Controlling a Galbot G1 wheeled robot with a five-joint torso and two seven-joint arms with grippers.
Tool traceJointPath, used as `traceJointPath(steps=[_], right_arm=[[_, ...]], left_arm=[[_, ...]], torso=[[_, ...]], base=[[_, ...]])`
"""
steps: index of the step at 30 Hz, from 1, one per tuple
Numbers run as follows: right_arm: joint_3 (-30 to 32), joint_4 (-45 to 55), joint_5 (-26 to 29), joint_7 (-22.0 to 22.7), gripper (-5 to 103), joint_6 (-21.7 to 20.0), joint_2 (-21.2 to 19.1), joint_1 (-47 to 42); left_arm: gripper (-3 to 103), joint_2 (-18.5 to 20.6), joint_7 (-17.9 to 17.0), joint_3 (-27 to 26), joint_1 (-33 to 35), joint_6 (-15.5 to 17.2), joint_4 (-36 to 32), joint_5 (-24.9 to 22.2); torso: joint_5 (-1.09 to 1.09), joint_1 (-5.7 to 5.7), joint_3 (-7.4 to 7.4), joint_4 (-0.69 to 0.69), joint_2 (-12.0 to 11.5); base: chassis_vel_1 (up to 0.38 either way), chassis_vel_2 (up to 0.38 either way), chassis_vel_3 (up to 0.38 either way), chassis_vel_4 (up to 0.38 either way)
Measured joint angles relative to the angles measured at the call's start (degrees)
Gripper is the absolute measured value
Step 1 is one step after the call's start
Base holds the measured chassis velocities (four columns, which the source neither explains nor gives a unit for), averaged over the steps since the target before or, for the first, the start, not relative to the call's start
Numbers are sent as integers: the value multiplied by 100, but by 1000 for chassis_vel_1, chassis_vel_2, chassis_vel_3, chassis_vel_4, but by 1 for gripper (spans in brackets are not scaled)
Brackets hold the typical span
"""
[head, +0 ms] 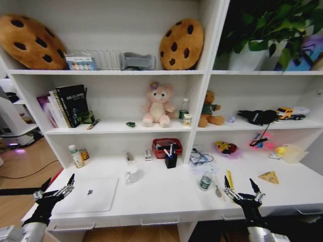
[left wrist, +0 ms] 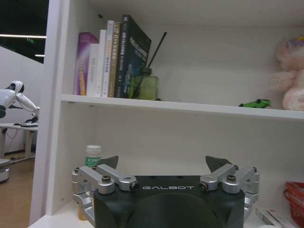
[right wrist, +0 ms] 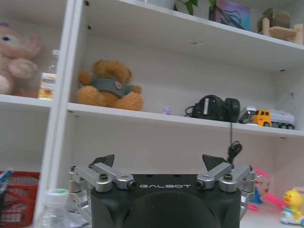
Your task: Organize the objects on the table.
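A silver laptop (head: 93, 194) lies shut on the left of the white table (head: 161, 195). A small green-labelled bottle (head: 205, 182) stands right of centre. A black holder (head: 171, 161) at the back has pens sticking up, one of them blue. A tiny dark green item (head: 130, 124) (left wrist: 255, 103) rests on the shelf above. My left gripper (head: 60, 180) (left wrist: 163, 164) hovers open over the desk's left front corner, beside the laptop. Open too, my right gripper (head: 238, 182) (right wrist: 159, 161) hangs at the front edge, right of the bottle. Neither holds anything.
A white cup (head: 132, 174), a red basket (head: 166, 146), cables (head: 202, 158), a yellow strip (head: 229, 178) and small bottles (head: 77, 156) sit on the desk. Shelves above carry books (left wrist: 111, 59), plush toys (head: 158, 105), headphones (right wrist: 213, 108) and a toy truck (right wrist: 268, 117).
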Motion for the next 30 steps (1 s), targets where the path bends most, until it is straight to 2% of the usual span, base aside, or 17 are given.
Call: traceJointPath(steps=[4, 5, 6, 7, 8, 9, 11, 16, 18, 20, 21, 23, 26, 27, 30], right_arm=[[-79, -50, -47, 28, 100, 107, 36, 8], [-107, -51, -42, 28, 100, 121, 41, 9], [-155, -50, -48, 28, 100, 147, 48, 14], [-215, -39, -93, 12, 100, 158, 44, 34], [-215, -39, -93, 12, 100, 158, 44, 34], [-272, -19, -114, -10, 100, 149, 29, 46], [-464, 65, -25, -72, 100, -48, -43, 74], [-893, 257, 117, -289, 100, -359, -181, 168], [-1223, 398, 164, -616, 100, -539, -402, 323], [-1292, 422, 163, -695, 100, -579, -464, 385], [-1493, 457, 170, -858, 100, -732, -679, 617], [-1558, 459, 194, -882, 100, -794, -763, 715], [-1832, 343, 454, -869, 100, -1062, -1193, 1311], [-1832, 343, 454, -869, 100, -1062, -1193, 1311], [-2067, -138, 741, -829, 100, -1149, -1551, 1931]], left_arm=[[100, 0, -1, 1, 0, 0, 1, 0], [100, -1, -1, 1, 0, 0, 1, 0], [100, -1, 1, 1, 0, 0, -1, 0], [100, -1, 1, 1, 0, 0, -1, 0], [100, -1, 1, 1, 0, 0, -1, 0], [100, -1, 2, 2, 0, 0, -1, 0], [100, -1, 5, 1, 0, 0, -1, 0], [100, -1, 4, 1, 0, 0, 0, 0], [100, 0, -1, -1, 0, 0, 1, 0], [100, 0, -1, -1, 0, 0, 1, 0], [100, 0, -3, -1, 0, 0, 2, 0], [100, 0, -3, -1, 0, 0, 2, 0], [100, 0, -4, -1, 0, 0, 2, 0], [100, 0, -4, -1, 0, 0, 2, 0], [100, 0, -4, -1, 0, 0, 2, 0]], torso=[[-11, -1, -1, -2, 1], [-3, -1, 0, 1, 0], [4, 0, 0, -4, 0], [-2, -2, -1, 4, 1], [-2, -2, -1, 4, 1], [-9, -2, -1, -3, 1], [3, -1, 0, 2, 0], [-9, -1, -1, -2, 1], [-7, -2, -1, -1, 2], [-10, -1, -1, 0, 1], [-7, -1, -1, 0, 1], [-5, -1, -1, -2, 1], [-4, -1, -1, 2, 1], [-4, -1, -1, 2, 1], [-3, -1, 0, -1, 1]], base=[[-374, -364, 383, 372], [-315, -366, 379, 378], [-315, -291, 294, 290], [-251, -291, 241, 171], [-251, -291, 241, 171], [-183, -235, 241, 141], [-9, -113, 88, 76], [17, -27, -3, -14], [59, 94, -63, -85], [68, 89, -64, -53], [41, 47, -52, -51], [41, 13, -35, -51], [0, 0, 0, 0], [0, 0, 0, 0], [0, 0, 0, 0]])
